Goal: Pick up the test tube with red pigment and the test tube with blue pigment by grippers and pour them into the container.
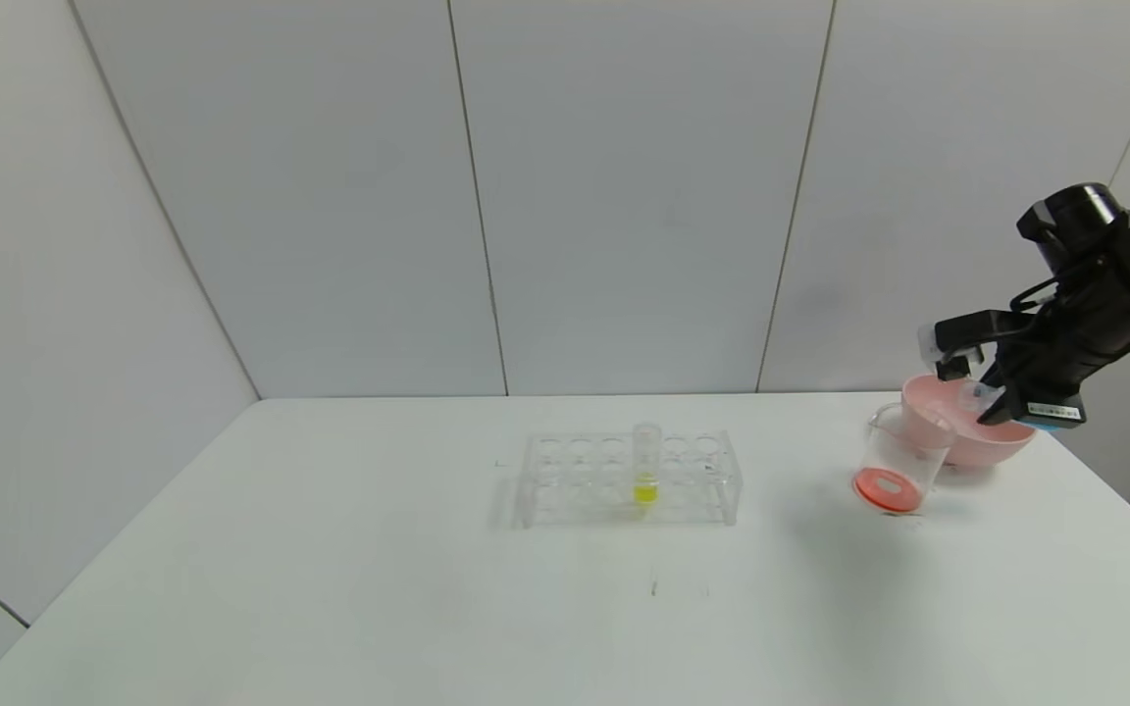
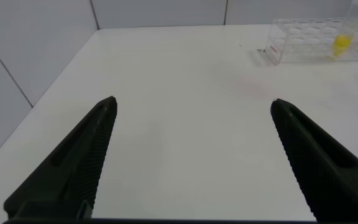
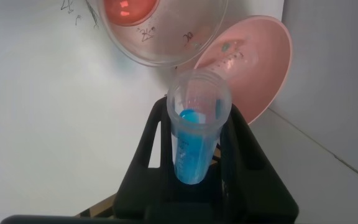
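Your right gripper is clamped on the test tube with blue pigment, holding it above the pink bowl, just beside the container, which has orange-red liquid at its bottom. Your left gripper hangs spread wide over the white table, well apart from the clear tube rack with its yellow tube.

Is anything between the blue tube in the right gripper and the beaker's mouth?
Nothing visible. The right gripper holds the blue tube by the pink bowl; the beaker is adjacent, mouth uncovered.
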You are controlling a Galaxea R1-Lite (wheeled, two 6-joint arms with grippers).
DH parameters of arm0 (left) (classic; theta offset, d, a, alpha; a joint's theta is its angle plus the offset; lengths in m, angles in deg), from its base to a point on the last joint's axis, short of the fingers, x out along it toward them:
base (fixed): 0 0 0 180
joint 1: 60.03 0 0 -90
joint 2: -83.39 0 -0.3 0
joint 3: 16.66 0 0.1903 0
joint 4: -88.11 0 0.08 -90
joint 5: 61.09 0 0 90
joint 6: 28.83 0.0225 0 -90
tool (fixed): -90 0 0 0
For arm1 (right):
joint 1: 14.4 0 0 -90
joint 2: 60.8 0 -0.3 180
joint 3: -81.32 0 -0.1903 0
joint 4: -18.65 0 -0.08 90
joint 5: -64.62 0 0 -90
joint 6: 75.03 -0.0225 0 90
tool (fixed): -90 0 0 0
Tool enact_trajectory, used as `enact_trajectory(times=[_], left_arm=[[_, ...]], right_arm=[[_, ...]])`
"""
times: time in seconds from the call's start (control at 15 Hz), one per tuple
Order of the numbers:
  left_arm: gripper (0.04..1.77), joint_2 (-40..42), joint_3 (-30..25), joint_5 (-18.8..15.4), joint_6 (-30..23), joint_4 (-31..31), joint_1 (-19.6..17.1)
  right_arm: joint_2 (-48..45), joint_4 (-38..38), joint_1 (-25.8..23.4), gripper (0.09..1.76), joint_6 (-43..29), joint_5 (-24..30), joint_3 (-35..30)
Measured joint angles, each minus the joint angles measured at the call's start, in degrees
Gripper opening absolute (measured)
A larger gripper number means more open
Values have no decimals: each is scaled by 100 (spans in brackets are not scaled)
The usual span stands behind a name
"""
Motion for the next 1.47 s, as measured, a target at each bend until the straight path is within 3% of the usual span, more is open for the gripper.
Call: enact_trajectory(times=[1.47], left_arm=[[176,0,0,0,0,0,0]], right_arm=[[273,106,878,50,-233,-2465,0]])
